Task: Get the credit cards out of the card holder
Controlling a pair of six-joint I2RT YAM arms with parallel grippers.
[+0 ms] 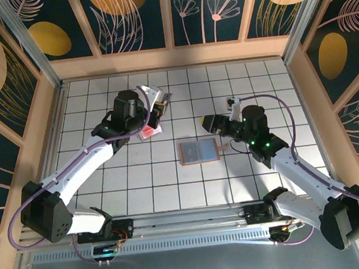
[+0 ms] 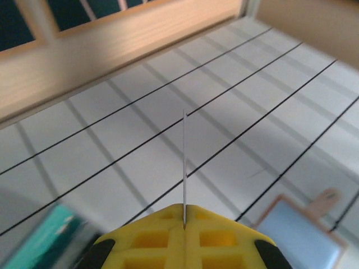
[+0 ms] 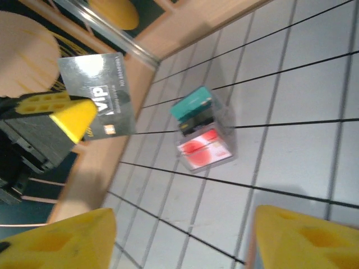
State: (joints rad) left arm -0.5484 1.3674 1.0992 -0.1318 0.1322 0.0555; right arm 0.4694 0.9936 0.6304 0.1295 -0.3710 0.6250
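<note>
- Top view, bottom of frame: two arm bases bolted at the table (image 1: 172, 192) edge, one on each side.
- card holder (image 1: 199, 151) at centre of frame, lying open and flat on the white tiles, blue-grey inside facing up, small tab (image 1: 222, 147) sticking out on its right edge. Neither gripper touches it.
- Left wrist view: same card holder (image 2: 297, 235) in the lower right corner, tab (image 2: 328, 197) pointing up-right.
- right gripper (image 1: 210, 124) just up-right of the holder, above the tiles. Right wrist view shows its jaws (image 3: 185, 219) spread wide with nothing between them.
- cards (image 1: 149, 132) up-left of the holder, standing in a clear plastic box on the table. Right wrist view: teal one, dark one, red one in front, overlapping (image 3: 203, 137).
- left gripper (image 1: 157, 113) just above the box in frame, raised off the table, clamped tight on a silver card (image 1: 161, 99).
- Left wrist view: yellow fingers pressed together (image 2: 184, 216), the card seen edge-on as a thin line (image 2: 184, 162).
- Right wrist view: silver card (image 3: 98, 95) upper left, "VIP" printed on it, pinched at its lower left.
- Wooden wall (image 1: 172, 57) at the far edge, top of frame.
</note>
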